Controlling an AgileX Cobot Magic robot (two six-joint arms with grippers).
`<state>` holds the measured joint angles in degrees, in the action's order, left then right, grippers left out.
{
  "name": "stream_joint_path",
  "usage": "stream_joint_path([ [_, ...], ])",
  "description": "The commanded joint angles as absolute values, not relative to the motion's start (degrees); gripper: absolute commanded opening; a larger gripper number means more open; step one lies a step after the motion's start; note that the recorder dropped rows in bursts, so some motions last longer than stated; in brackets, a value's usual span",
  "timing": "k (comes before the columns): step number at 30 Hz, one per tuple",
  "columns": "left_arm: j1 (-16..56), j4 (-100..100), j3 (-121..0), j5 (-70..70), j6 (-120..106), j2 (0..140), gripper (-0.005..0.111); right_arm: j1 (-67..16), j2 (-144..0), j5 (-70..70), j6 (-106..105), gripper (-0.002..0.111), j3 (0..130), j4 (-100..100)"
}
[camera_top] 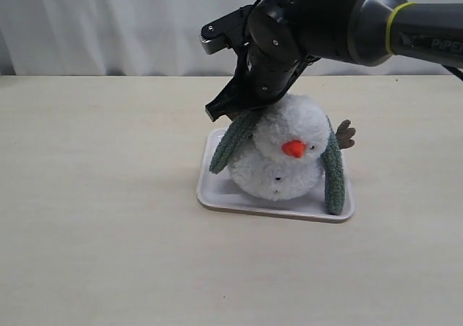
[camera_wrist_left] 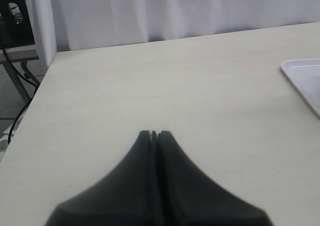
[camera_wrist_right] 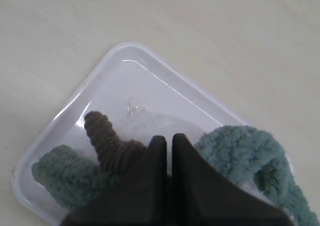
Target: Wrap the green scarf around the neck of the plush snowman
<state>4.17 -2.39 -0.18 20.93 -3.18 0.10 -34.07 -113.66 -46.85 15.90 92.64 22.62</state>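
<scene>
On the exterior view I see the snowman (camera_top: 286, 160) sitting on a white tray (camera_top: 217, 196). The green scarf (camera_top: 334, 174) runs behind its head, and one end hangs down each side. My right gripper (camera_top: 219, 110) is at the scarf's left-hand end, beside the head.

Left wrist view: the left gripper (camera_wrist_left: 154, 134) has its jaws pressed together over the bare table (camera_wrist_left: 125, 85).

Right wrist view: the right jaws are nearly shut above the tray, with the scarf pinched between them. There is scarf on either side, and a brown twig arm (camera_wrist_right: 102, 136) is just beside them.
</scene>
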Motion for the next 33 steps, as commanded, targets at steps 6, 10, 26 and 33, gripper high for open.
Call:
stream_joint_path([
  [6, 4.09, -2.34, 0.0, 20.29, -3.12, 0.0, 0.0, -34.12, -109.72, -48.85, 15.6, 0.004, 92.95, 21.7],
  [10, 4.09, -2.34, 0.0, 20.29, -3.12, 0.0, 0.0, -34.12, -109.05, -50.29, 15.6, 0.004, 92.95, 21.48],
  [26, 4.09, -2.34, 0.0, 20.29, -3.12, 0.0, 0.0, -34.12, -109.31, -44.16, 16.3, 0.004, 85.42, 19.93],
  [33, 4.09, -2.34, 0.0, 20.29, -3.12, 0.0, 0.0, -34.12, -109.54, -37.99, 16.3, 0.004, 84.15, 17.07],
])
